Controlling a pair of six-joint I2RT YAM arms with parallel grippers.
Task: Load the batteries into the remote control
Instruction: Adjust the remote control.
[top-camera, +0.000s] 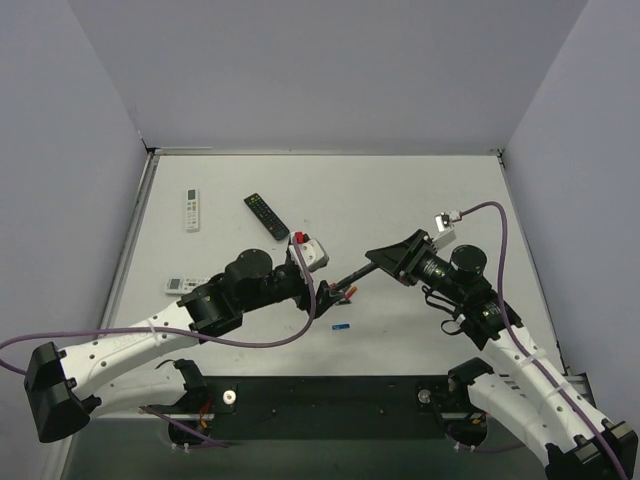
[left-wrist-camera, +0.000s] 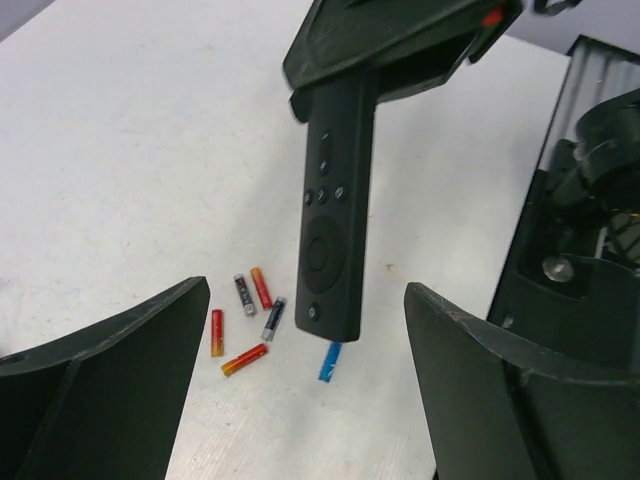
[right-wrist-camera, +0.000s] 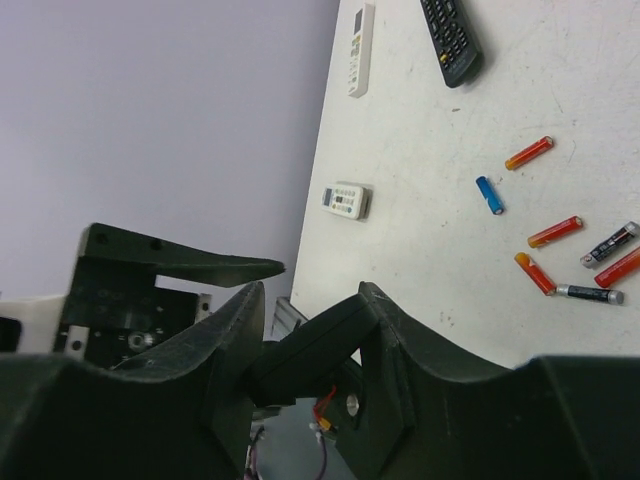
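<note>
Left fingers (left-wrist-camera: 120, 380): standing wide apart, gripping nothing, one dark pad framing each side of the left wrist view.
Right gripper (right-wrist-camera: 310, 335): clamping one end of the remote control (left-wrist-camera: 330, 230) and holding it clear of the table (top-camera: 420, 190).
Long axis: the remote is running lengthwise from the right gripper straight toward the left gripper (top-camera: 325, 290), with its free end aiming into that wide gap.
Depth: that end is sitting close to the left fingertips, but I cannot tell whether it is inside the gap or just short of it.
Face showing: the button side is facing the left wrist camera. The back, where the cells would go, is hiding, so cover on or off is not readable.
Batteries (left-wrist-camera: 245, 320): lying loose on the table below the free end, several red-orange and two dark. The blue battery (left-wrist-camera: 330, 360) is resting a little farther out from the remote's tip.
Nearer arm: the left one is hovering right over the pile with nothing in hand, while the right one is serving as the holder.
Coming move, my read: everything is hinging on that end-on line-up. The left fingers are facing the remote's narrow width, and the cells are waiting just beneath. As far as these views show, none is loaded yet.
</note>
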